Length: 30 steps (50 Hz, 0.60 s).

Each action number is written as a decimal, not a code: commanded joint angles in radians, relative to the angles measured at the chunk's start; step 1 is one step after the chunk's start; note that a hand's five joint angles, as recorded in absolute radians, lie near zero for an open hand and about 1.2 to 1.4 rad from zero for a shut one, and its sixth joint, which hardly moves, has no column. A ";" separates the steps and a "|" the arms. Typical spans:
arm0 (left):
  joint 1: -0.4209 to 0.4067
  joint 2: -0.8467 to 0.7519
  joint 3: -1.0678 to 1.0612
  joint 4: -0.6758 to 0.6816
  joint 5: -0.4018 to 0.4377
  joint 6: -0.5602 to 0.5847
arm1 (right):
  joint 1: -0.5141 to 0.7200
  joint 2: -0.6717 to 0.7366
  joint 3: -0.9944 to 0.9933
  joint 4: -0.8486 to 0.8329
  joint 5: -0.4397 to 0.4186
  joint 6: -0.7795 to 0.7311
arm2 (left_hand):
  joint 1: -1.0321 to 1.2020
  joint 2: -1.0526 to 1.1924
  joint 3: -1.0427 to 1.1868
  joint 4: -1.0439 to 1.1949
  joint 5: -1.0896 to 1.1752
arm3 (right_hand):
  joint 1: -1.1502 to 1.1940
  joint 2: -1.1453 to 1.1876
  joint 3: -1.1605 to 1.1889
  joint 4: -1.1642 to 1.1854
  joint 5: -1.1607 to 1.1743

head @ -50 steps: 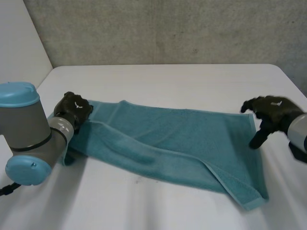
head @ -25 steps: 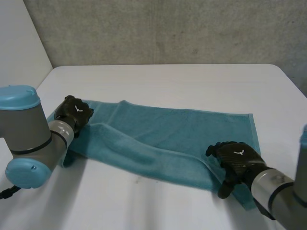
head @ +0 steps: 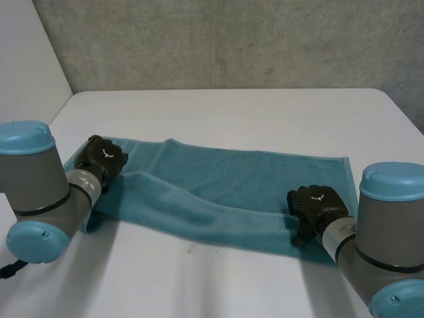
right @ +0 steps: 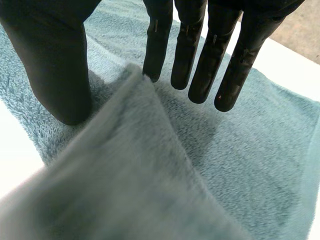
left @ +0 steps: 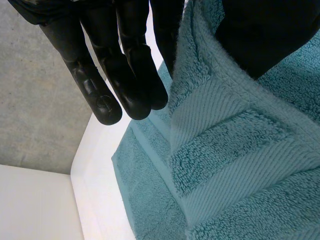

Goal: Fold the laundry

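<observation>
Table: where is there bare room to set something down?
The strip of table between the towel and the wall is bare, as is the near patch before the towel's middle. Crowded: the towel's ends, at the left hand and right hand.

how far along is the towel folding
One lengthwise fold of the towel looks done. In hand: left robot hand pinches its left end, right robot hand is still open at the near right corner. Left: folding end to end.
</observation>
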<state>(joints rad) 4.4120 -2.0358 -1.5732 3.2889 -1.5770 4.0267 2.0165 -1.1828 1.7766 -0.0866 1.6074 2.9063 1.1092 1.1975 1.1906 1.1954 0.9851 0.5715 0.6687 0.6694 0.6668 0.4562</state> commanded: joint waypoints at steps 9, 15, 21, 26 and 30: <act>0.003 0.000 -0.030 0.003 0.000 0.005 | -0.091 -0.115 0.055 0.034 -0.006 -0.193 | 0.287 0.199 0.206 0.201 0.237 | 0.215 0.118 0.117 0.120 0.156; 0.004 0.002 -0.036 0.001 0.000 0.005 | -0.108 -0.133 0.058 0.094 -0.017 -0.202 | 0.287 0.199 0.206 0.201 0.237 | 0.215 0.118 0.117 0.120 0.156; 0.007 0.003 -0.047 0.003 0.000 0.005 | -0.136 -0.133 0.087 0.111 -0.046 -0.208 | 0.287 0.199 0.206 0.201 0.237 | 0.244 0.147 0.146 0.149 0.185; 0.009 0.005 -0.057 0.003 0.000 0.003 | -0.160 -0.133 0.110 0.113 -0.083 -0.222 | 0.287 0.199 0.206 0.201 0.237 | 0.385 0.288 0.288 0.290 0.326; 0.015 0.003 -0.068 0.003 0.000 0.003 | -0.190 -0.144 0.113 0.117 -0.115 -0.233 | 0.247 0.158 0.165 0.160 0.196 | 0.825 0.728 0.727 0.729 0.765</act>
<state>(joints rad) 4.4205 -2.0319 -1.6280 3.2919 -1.5769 4.0304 1.8593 -1.3177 1.8811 0.0288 1.5315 2.6867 1.1093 1.1977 1.1906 1.1956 0.9851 0.8287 0.9722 0.9594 0.9616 0.7572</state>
